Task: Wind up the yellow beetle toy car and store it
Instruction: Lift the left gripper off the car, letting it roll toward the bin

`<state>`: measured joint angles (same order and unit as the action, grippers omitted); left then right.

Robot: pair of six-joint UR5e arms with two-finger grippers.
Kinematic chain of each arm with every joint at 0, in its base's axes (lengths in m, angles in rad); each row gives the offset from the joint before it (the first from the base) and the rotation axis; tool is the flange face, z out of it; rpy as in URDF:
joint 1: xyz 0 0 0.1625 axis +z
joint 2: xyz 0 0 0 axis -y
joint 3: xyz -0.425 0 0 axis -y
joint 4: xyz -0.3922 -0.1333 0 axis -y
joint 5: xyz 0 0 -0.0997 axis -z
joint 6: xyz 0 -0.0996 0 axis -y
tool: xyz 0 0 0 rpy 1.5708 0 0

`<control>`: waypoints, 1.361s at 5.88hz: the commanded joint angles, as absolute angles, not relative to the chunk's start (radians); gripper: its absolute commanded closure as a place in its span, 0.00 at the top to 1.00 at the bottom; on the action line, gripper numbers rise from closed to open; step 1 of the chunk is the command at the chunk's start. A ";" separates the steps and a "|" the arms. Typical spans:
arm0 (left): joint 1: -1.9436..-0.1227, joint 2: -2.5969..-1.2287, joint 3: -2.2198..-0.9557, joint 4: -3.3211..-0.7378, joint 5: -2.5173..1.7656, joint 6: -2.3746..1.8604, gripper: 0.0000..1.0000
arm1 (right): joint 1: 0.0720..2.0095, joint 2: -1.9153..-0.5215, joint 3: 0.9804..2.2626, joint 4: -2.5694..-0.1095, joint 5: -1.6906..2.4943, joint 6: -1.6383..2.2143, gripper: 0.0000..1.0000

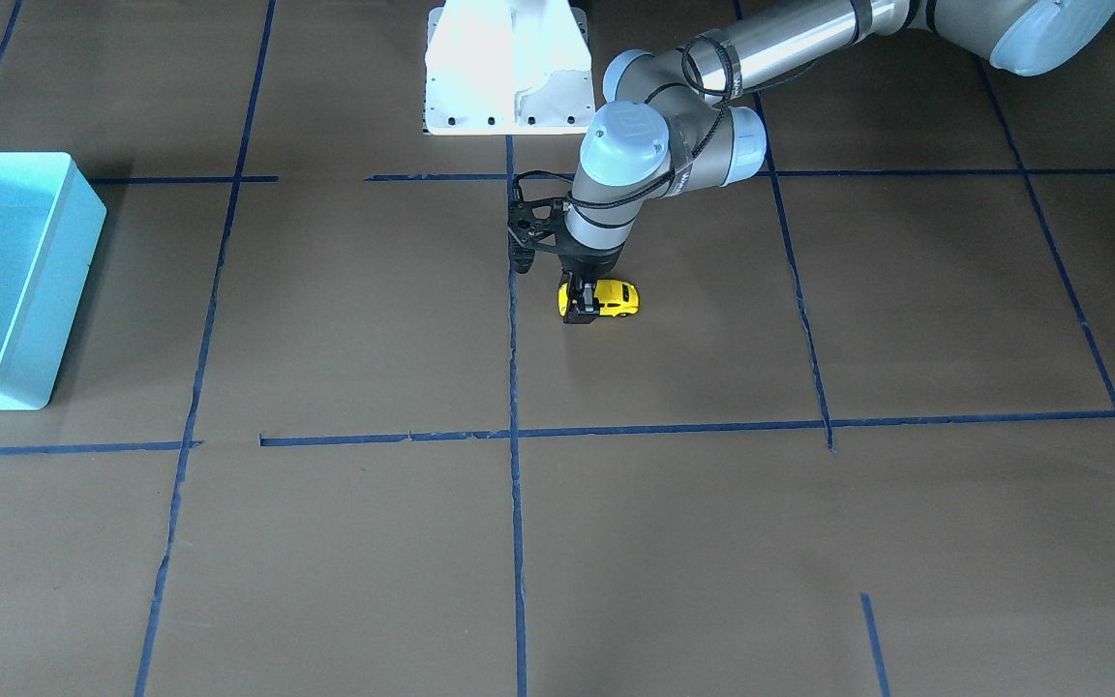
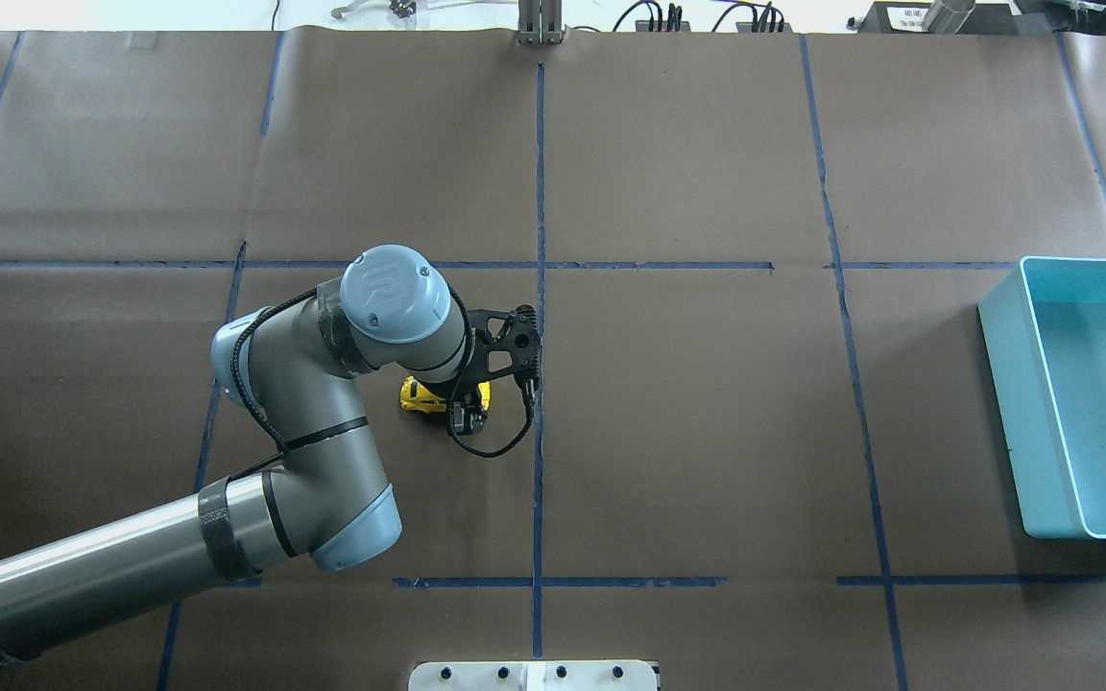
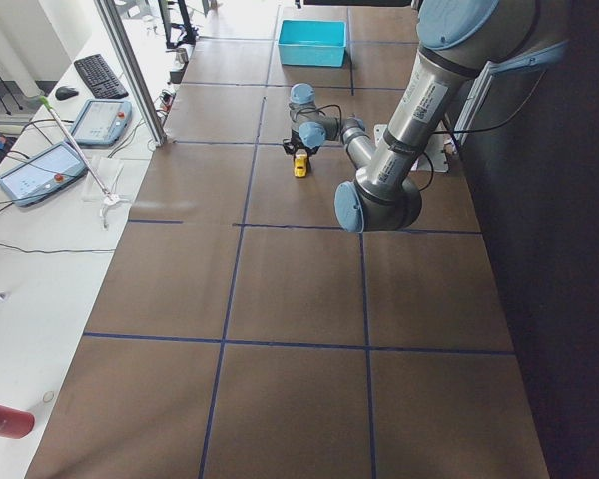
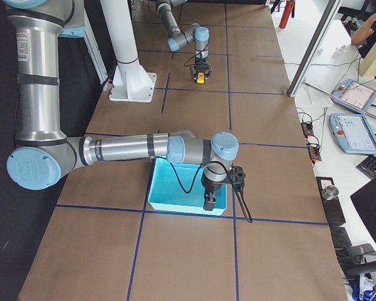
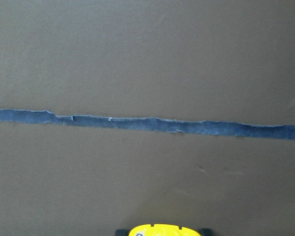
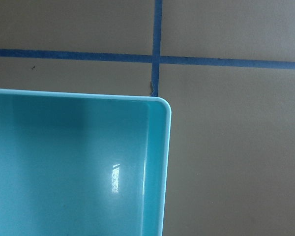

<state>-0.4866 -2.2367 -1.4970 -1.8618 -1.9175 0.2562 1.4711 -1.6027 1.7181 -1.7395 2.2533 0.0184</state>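
**A:** Starting at the left, what's in hand?

**B:** The left gripper [image 1: 577, 302] is narrow, pinched across one end of the yellow beetle toy car [image 1: 613, 297]. The car sits wheels-down near the middle of the bench [image 1: 712, 542]. I'd call it the wind-up step. Next, open the left gripper and let go of the car.

**A:** And to the right?

**B:** The turquoise bin [image 2: 1004, 403] is well apart. The right gripper [image 4: 208, 205] hovers over it, and I cannot tell whether it's wide or narrow. There's no writing I can read.
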 commanded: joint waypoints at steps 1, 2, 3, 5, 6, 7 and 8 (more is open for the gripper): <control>-0.486 -2.224 -1.503 -1.862 -1.917 0.256 0.02 | 1.471 -1.605 1.718 -1.740 2.252 0.018 1.00; -0.486 -2.224 -1.503 -1.864 -1.917 0.258 0.17 | 1.471 -1.603 1.718 -1.740 2.255 0.018 1.00; -0.485 -2.224 -1.502 -1.880 -1.917 0.258 0.99 | 1.471 -1.603 1.718 -1.740 2.249 0.018 1.00; -0.486 -2.224 -1.502 -1.881 -1.917 0.259 1.00 | 1.471 -1.600 1.718 -1.740 2.256 0.020 1.00; -0.486 -2.224 -1.502 -1.881 -1.917 0.261 1.00 | 1.471 -1.598 1.720 -1.740 2.260 0.020 1.00; -0.486 -2.224 -1.502 -1.881 -1.917 0.261 1.00 | 1.471 -1.597 1.720 -1.740 2.260 0.020 1.00; -0.486 -2.224 -1.502 -1.881 -1.917 0.261 1.00 | 1.471 -1.597 1.720 -1.738 2.261 0.020 1.00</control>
